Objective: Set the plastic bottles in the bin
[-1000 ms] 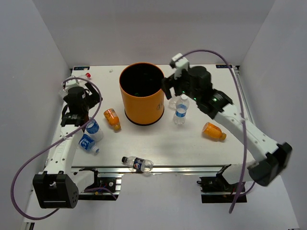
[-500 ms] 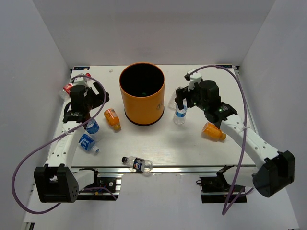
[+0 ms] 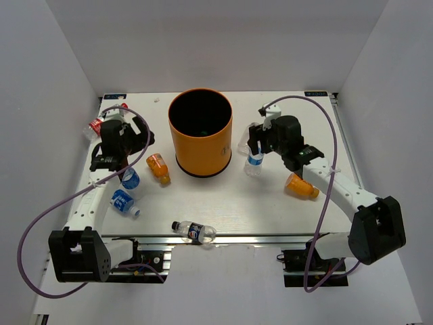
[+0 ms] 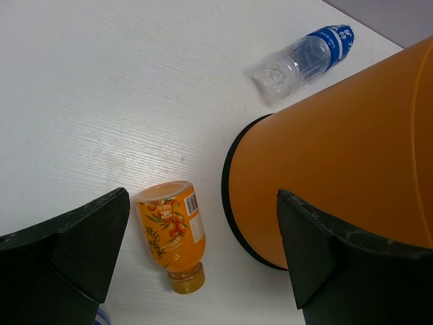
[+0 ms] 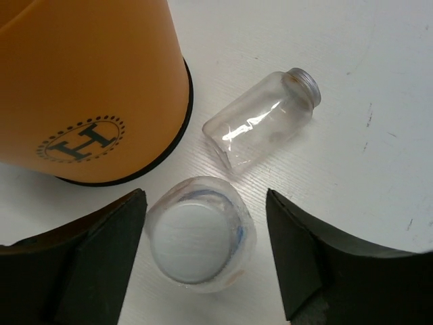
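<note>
Bottle (image 5: 196,242) between right end effector's (image 5: 206,252) jaws.

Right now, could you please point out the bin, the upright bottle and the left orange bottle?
bin (image 3: 200,157): top external view, orange outer wall.
upright bottle (image 5: 191,249): right wrist view, white cap.
left orange bottle (image 4: 170,229): left wrist view, label.

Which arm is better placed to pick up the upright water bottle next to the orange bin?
Right. The right gripper hangs over the upright water bottle, open jaws either side of it. The left gripper hovers open above the lying orange bottle on the other side of the bin.
</note>
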Controlling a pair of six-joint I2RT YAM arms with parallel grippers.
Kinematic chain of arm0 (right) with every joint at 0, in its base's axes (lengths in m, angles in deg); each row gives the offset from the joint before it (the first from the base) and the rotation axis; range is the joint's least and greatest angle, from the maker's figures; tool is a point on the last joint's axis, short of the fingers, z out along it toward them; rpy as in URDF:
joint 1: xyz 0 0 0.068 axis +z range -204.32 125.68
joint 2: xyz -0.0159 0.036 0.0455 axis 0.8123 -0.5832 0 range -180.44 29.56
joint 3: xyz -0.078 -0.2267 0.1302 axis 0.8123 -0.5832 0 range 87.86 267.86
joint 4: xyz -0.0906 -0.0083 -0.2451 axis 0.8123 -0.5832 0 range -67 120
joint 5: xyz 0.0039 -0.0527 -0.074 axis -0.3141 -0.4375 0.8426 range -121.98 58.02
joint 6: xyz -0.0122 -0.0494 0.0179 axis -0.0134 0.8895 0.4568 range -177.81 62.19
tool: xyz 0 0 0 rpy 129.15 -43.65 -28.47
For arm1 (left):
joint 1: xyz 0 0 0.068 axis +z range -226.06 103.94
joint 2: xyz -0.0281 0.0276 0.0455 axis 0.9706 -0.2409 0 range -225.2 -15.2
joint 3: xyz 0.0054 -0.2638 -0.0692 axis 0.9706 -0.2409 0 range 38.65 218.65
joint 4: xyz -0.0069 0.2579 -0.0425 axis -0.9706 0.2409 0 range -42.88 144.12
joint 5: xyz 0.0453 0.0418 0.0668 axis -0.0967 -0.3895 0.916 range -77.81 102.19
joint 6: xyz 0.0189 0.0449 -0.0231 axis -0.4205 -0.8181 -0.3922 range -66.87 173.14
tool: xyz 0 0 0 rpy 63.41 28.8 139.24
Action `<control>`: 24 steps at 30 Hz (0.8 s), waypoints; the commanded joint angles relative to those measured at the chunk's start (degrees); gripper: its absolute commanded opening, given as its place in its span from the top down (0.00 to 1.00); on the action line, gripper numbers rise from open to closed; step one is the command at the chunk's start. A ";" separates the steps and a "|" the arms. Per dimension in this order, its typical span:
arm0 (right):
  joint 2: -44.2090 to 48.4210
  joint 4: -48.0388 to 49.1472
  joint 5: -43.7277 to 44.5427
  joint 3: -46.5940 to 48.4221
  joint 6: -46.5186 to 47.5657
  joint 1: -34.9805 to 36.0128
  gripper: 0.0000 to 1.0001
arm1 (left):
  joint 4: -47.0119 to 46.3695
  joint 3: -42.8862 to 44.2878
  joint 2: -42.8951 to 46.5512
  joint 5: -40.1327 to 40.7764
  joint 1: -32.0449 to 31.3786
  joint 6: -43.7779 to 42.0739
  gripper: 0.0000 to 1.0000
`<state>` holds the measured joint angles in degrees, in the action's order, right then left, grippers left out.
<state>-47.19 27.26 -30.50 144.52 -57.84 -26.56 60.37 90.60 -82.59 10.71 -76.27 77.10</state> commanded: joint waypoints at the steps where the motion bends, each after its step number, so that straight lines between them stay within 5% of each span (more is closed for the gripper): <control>1: -0.42 4.85 1.42 0.73 -0.32 0.00 0.27 | -0.51 2.20 -0.02 0.59 -0.14 -0.41 0.02; 3: -0.59 4.24 3.70 1.34 -0.41 0.00 0.44 | -0.34 2.20 -0.02 0.68 -0.14 -0.24 0.02; 7: 1.77 0.74 4.77 4.06 -0.58 0.00 0.58 | 0.89 2.81 -0.28 4.90 -0.14 0.47 0.02; 13: 10.64 -0.87 5.74 12.65 -0.32 -0.08 0.66 | 1.24 3.16 -0.98 4.90 -0.14 0.91 0.02; 16: 11.54 2.02 -0.40 17.76 1.70 0.09 0.70 | 1.42 3.43 -1.42 5.08 -0.14 1.43 0.02; 24: -0.58 3.71 -20.26 41.83 1.44 3.08 0.73 | 2.21 3.69 -1.33 7.01 -0.14 1.79 0.02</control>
<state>-42.78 29.60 -41.65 181.59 -56.93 -24.87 61.97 91.97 -84.62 16.22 -76.29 78.52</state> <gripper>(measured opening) 0.522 0.982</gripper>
